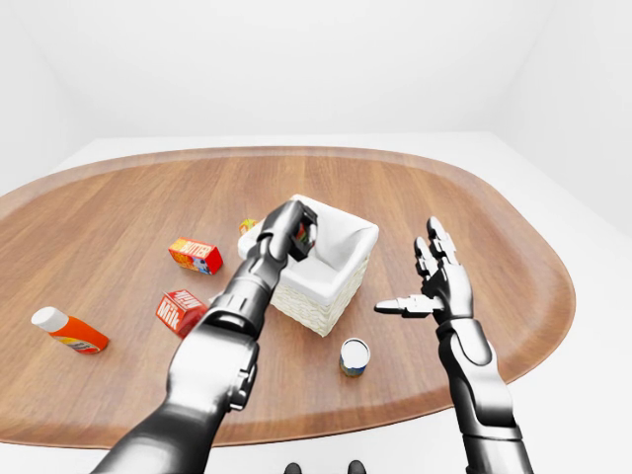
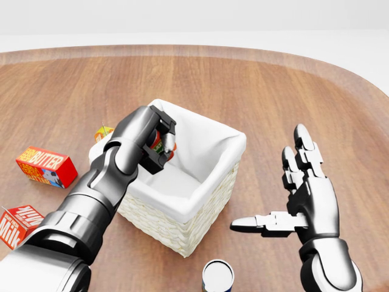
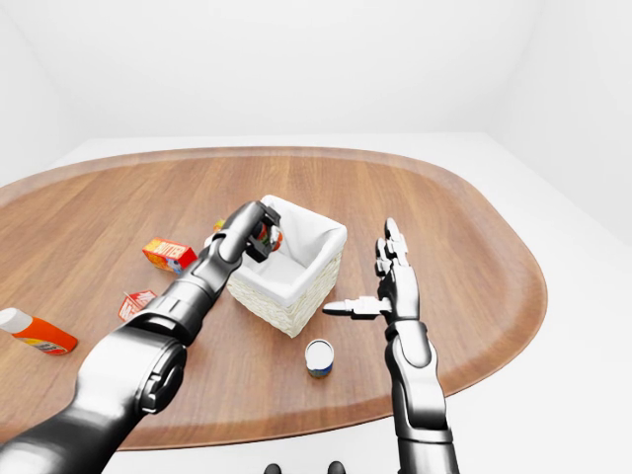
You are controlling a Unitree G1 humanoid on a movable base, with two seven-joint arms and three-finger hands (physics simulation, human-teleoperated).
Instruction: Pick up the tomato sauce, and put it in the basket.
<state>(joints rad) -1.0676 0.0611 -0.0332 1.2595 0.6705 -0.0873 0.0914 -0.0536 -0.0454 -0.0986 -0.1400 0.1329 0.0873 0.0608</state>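
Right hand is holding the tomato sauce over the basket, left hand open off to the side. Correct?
No, swapped. In the head view the left hand holds the tomato sauce over the basket; the right hand is the open one off to the side.

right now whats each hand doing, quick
Left hand: closed on the tomato sauce can, over the basket.
Right hand: open, holding nothing.
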